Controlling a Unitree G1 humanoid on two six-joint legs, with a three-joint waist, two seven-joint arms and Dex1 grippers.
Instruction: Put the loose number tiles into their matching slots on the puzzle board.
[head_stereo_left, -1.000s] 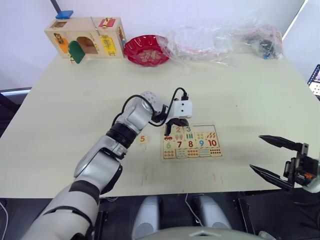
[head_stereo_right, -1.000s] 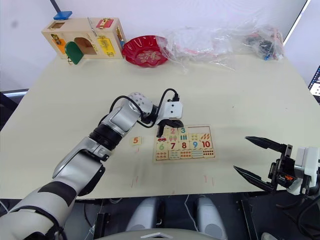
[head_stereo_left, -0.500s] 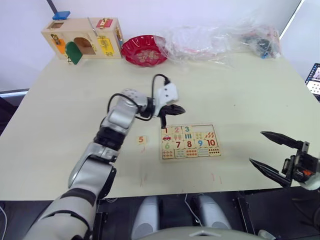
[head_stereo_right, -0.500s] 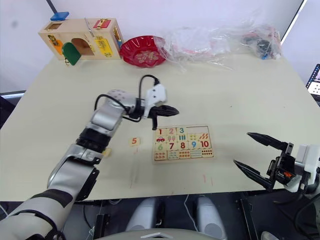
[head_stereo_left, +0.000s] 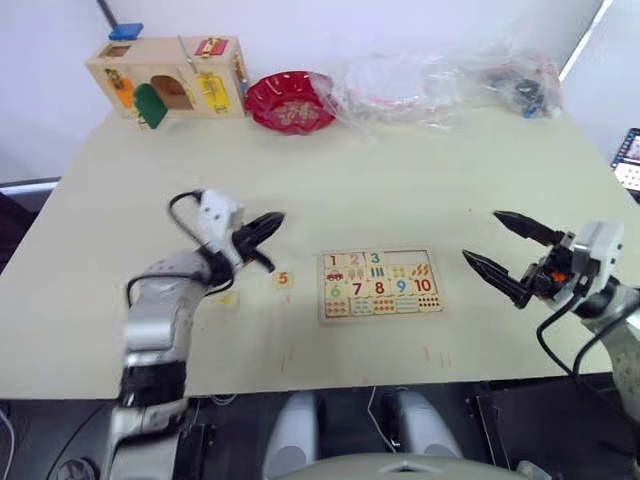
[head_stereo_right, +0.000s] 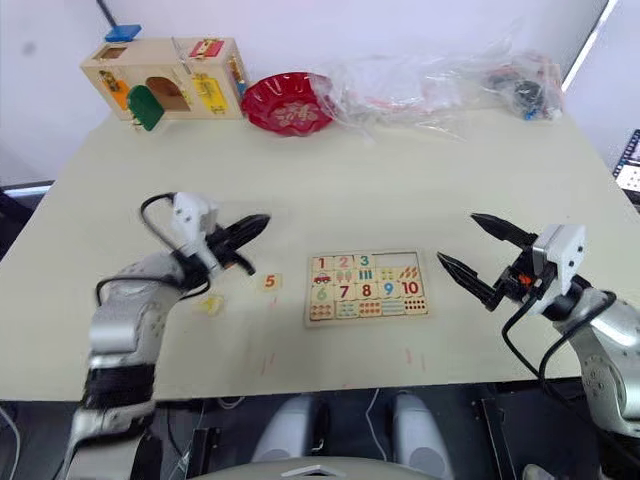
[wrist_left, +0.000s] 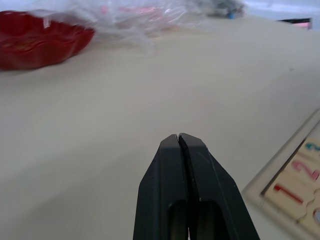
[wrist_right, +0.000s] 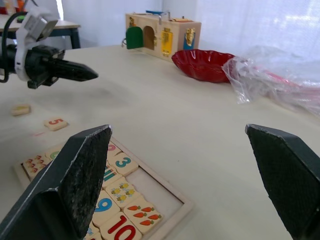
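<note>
The puzzle board (head_stereo_left: 378, 285) lies flat on the table. Tiles 1, 2 and 3 (head_stereo_left: 354, 261) sit in its top row, and the two slots (head_stereo_left: 410, 258) to their right are bare. A loose tile with a red 5 (head_stereo_left: 284, 280) rests just left of the board. Farther left lies another small tile (head_stereo_left: 228, 297) whose numeral I cannot read. My left gripper (head_stereo_left: 265, 225) hovers shut and holding nothing, above and left of the 5 tile. My right gripper (head_stereo_left: 482, 237) stands wide open to the right of the board, pointing at it.
At the table's back left stands a wooden box with coloured doors (head_stereo_left: 170, 75). A red bowl (head_stereo_left: 290, 100) is beside it, and crumpled clear plastic bags (head_stereo_left: 440, 75) spread along the back edge.
My left arm has drawn back from the board's top-left corner to the left, leaving tile 1 in its slot. My right gripper has moved up and in towards the board's right side.
</note>
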